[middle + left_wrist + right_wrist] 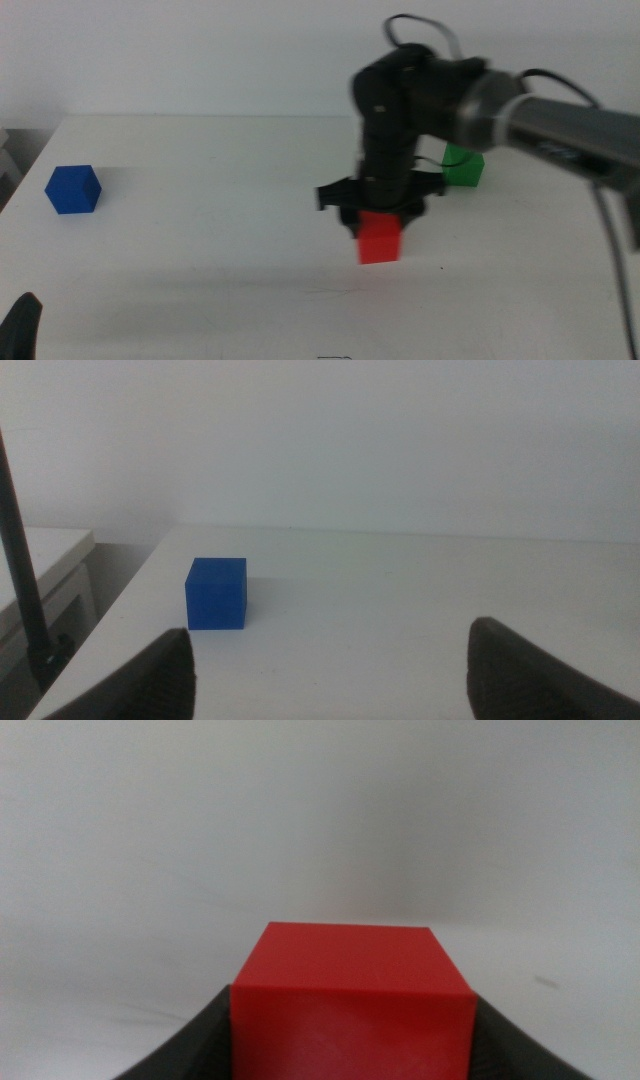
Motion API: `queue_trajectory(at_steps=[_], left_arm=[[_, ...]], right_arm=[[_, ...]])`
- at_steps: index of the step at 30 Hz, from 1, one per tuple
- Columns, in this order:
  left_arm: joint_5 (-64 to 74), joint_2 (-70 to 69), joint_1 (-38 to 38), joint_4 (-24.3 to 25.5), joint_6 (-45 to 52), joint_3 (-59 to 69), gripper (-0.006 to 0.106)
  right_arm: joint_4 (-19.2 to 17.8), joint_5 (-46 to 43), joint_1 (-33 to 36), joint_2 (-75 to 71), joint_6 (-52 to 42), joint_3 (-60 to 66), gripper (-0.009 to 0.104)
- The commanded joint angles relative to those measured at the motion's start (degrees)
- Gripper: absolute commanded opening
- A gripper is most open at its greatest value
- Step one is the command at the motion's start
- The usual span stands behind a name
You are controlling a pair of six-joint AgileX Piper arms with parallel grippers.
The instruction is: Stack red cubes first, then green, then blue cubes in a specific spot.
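red cube (379, 240) sits clamped in right claw (378, 222) mid-table; left claw (330, 660) waits, jaws apart.

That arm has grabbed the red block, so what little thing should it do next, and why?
Probably lower the red cube onto the white table and open. The right end effector is shut on it near the table's middle, and red goes at the bottom. The green cube and blue cube sit untouched; the left end effector waits open.
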Motion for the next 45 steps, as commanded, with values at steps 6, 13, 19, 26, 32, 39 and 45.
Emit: queue_trajectory(at_steps=[6, 13, 19, 26, 32, 39, 45], left_arm=[[-4.7, -1.14, -0.12, -0.23, -0.59, -0.18, 0.092], [-4.7, -1.14, -0.12, -0.23, -0.59, -0.18, 0.092], [-4.7, -1.14, -0.12, -0.23, -0.59, -0.18, 0.092], [-4.7, -1.14, -0.12, -0.23, -0.59, -0.18, 0.092], [-4.7, -1.14, -0.12, -0.23, -0.59, -0.18, 0.092], [-4.7, -1.14, -0.12, -0.23, -0.59, -0.18, 0.092], [-4.7, -1.14, -0.12, -0.23, -0.59, -0.18, 0.092]], right_arm=[[1.76, 2.9, 3.4, 4.3, 2.94, -10.86, -0.001], [2.61, 0.76, 3.93, 6.19, 4.9, -10.86, -0.001], [3.67, -0.12, 3.93, 6.83, 5.96, -10.86, 0.0], [3.17, -0.35, 3.93, 6.76, 6.02, -10.86, 0.073], [3.09, 1.02, 3.93, 6.5, 5.96, -10.92, 0.094], [0.41, 5.64, 3.93, 5.07, 5.92, -14.15, 0.094], [-0.06, 6.22, 3.93, 3.16, 5.33, -18.69, 0.094]])
